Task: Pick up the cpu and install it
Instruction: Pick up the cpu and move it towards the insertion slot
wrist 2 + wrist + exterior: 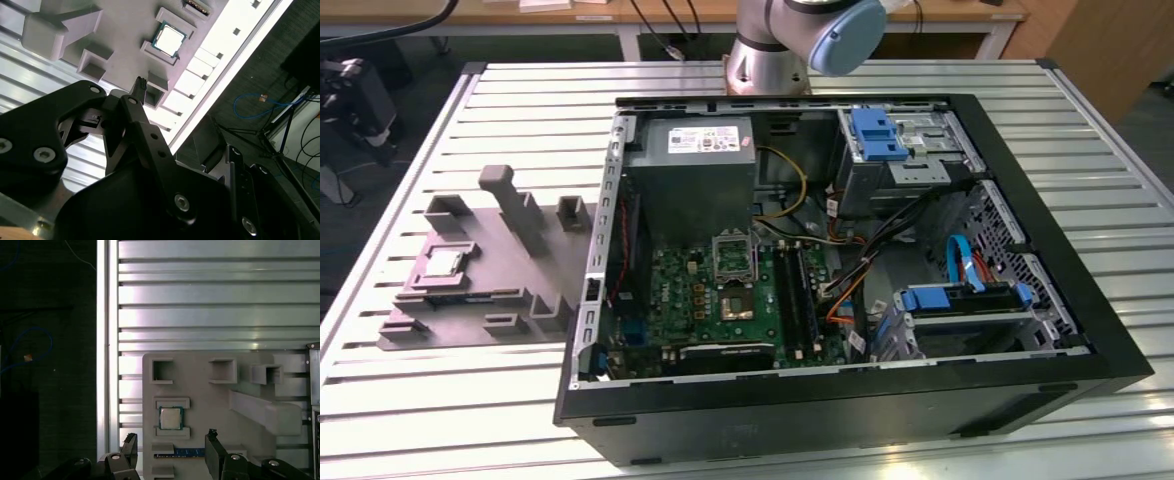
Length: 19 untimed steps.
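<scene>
The cpu (pixel 170 418) lies flat in a recess of the grey holder block (pixel 215 410), silvery top up. My gripper (pixel 171 449) hangs high above it, open, with one finger (pixel 131 444) on each side of the chip's line and nothing between them. In the second wrist view the cpu (pixel 169 40) sits beyond a dark fingertip (pixel 140 82). In the exterior view the cpu (pixel 444 262) rests on the holder block (pixel 507 275) at the exterior view's left, outside the computer case. The metal-framed socket (pixel 732 257) stands on the green motherboard (pixel 707 300).
The open black computer case (pixel 854 400) holds a grey power supply (pixel 707 150), blue-tabbed drive cages (pixel 881 135) and loose cables (pixel 881 250). A blue memory stick (pixel 182 453) lies on the holder block. The slatted table's edge (pixel 107 340) runs close beside the block.
</scene>
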Each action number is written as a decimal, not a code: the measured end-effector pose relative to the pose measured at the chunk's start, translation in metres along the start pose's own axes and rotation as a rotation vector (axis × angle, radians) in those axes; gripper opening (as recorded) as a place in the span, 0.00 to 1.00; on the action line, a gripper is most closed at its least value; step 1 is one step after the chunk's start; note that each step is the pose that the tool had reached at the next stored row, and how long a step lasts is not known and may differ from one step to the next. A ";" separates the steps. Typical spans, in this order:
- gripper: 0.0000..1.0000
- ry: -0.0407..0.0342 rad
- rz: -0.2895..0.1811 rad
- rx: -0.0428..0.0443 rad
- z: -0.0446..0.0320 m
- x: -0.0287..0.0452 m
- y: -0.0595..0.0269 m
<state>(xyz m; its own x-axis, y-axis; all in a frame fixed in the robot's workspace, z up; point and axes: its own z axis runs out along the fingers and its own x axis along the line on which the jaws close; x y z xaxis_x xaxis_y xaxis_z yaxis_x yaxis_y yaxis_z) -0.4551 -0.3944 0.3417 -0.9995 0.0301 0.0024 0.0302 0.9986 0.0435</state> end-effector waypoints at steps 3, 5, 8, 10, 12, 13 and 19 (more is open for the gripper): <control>0.65 0.0000 0.000 0.0000 0.0014 0.0000 0.0000; 0.65 0.0000 0.000 0.0000 0.0023 0.0000 -0.0001; 0.65 0.0000 0.000 0.0000 0.0034 0.0000 -0.0001; 0.65 0.0001 0.000 0.0000 0.0040 0.0000 -0.0002; 0.65 0.0001 0.000 0.0000 0.0045 0.0000 -0.0002; 0.65 0.0001 0.000 0.0000 0.0047 0.0000 -0.0002; 0.65 -0.0001 0.000 0.0000 0.0055 0.0000 -0.0002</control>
<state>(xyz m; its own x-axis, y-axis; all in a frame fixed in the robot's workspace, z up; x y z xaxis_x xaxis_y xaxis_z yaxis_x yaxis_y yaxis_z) -0.4551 -0.3944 0.3363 -0.9995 0.0301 0.0023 0.0302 0.9986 0.0435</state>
